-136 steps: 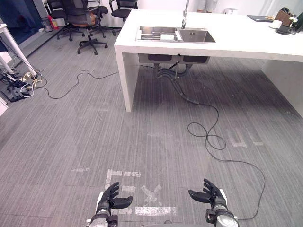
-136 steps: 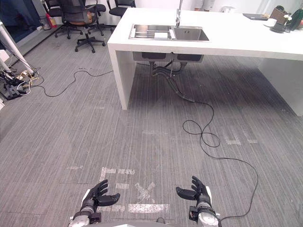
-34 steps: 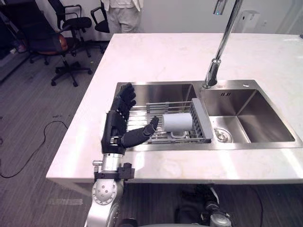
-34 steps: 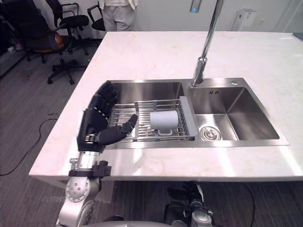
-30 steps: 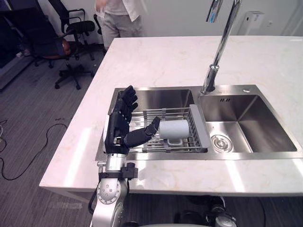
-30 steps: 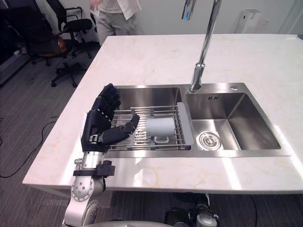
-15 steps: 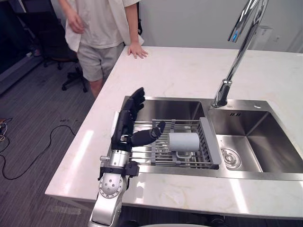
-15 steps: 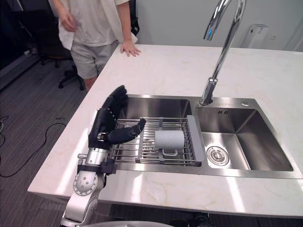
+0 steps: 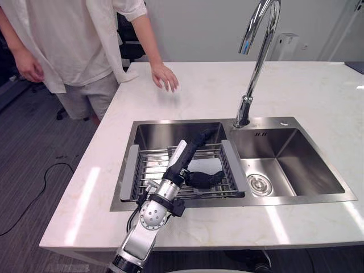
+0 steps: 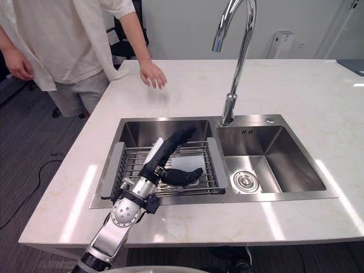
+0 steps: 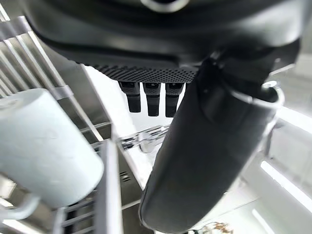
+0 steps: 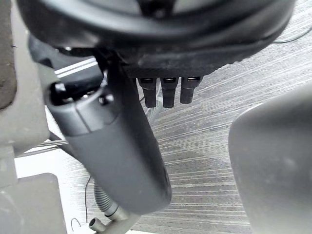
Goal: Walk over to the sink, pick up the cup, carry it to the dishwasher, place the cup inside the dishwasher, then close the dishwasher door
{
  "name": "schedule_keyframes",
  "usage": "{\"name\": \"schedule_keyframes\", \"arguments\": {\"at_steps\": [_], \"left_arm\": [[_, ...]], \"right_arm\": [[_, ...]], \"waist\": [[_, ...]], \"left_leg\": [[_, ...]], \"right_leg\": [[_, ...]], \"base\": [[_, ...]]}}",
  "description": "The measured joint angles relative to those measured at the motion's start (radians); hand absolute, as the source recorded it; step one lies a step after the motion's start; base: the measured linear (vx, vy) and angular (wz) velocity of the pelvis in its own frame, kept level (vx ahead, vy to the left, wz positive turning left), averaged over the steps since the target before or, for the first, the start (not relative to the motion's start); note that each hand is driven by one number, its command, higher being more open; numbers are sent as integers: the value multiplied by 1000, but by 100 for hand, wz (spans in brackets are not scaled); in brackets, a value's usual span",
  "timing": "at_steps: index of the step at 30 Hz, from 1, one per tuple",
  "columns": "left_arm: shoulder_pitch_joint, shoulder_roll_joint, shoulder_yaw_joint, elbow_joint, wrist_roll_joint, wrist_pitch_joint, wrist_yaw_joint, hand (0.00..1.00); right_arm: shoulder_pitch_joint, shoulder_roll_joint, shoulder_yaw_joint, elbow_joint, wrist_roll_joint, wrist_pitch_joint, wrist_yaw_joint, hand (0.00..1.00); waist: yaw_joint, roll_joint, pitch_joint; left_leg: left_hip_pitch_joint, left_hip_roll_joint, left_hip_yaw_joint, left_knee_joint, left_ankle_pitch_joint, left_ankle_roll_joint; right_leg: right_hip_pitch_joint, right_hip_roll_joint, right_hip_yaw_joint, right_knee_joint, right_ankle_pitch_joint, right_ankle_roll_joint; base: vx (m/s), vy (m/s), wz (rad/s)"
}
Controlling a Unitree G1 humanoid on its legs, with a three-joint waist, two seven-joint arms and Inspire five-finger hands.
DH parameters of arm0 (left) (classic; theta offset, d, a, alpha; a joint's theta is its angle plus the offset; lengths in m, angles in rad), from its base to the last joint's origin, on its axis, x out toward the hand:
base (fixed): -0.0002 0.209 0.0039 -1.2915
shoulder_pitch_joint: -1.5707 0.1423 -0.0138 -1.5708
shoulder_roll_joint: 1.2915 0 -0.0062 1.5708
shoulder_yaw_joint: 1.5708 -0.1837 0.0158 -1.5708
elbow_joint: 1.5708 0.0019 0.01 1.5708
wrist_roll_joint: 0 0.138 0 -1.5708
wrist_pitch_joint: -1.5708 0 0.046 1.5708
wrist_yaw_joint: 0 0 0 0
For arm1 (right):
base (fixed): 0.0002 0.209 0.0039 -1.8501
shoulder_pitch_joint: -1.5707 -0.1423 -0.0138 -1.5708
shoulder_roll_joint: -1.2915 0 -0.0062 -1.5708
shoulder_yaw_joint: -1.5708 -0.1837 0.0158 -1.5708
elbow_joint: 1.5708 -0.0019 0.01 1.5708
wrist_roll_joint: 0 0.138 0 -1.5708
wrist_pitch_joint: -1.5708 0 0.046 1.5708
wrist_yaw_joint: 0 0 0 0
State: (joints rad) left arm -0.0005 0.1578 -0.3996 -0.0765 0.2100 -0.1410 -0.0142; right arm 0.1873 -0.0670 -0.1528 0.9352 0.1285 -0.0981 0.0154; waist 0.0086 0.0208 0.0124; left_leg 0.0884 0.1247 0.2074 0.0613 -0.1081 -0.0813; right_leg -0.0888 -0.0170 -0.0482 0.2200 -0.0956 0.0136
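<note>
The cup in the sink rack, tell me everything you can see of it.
The cup is a pale, matte-looking cylinder with a loop handle, lying on its side on the wire rack across the left basin of the sink. Its handle sits low by the bars. The left hand is beside it, with straight fingers and the thumb blocking part of it from the head camera's view. Whether they touch it cannot be told. Its inside is hidden.

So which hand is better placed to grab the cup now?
Left. The left hand is open over the sink rack, with the cup lying right beside it. The right hand is open too, but faces the floor.
</note>
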Motion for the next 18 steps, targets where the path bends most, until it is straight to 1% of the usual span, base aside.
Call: {"name": "schedule_keyframes", "arguments": {"at_steps": [4,8,15,18], "left_arm": [[-4,19,0,70,38,13,7,90],[-15,32,1,101,71,27,20,90],[-30,30,4,144,128,28,55,90],[-30,18,27,161,145,28,61,90]], "right_arm": [[-20,-5,0,32,0,0,0,90],[-20,-5,0,34,0,0,-1,90],[-22,-4,-6,34,3,0,-3,90],[-22,-4,-18,33,5,0,-7,90]], "waist": [[-6,0,0],[-7,1,0],[-13,6,4],[-18,10,7]], "left_leg": [[2,-9,-1,-18,5,7],[1,-15,-3,-23,6,13],[-1,-25,-4,-29,11,24],[1,-26,-4,-31,11,25]], "right_leg": [[8,0,13,-46,29,6],[22,-2,19,-91,54,8],[43,-7,26,-152,95,10],[55,-7,28,-178,111,12]], "base": [[16,34,-9],[3,40,-4],[-28,22,-3],[-26,9,-2]]}}
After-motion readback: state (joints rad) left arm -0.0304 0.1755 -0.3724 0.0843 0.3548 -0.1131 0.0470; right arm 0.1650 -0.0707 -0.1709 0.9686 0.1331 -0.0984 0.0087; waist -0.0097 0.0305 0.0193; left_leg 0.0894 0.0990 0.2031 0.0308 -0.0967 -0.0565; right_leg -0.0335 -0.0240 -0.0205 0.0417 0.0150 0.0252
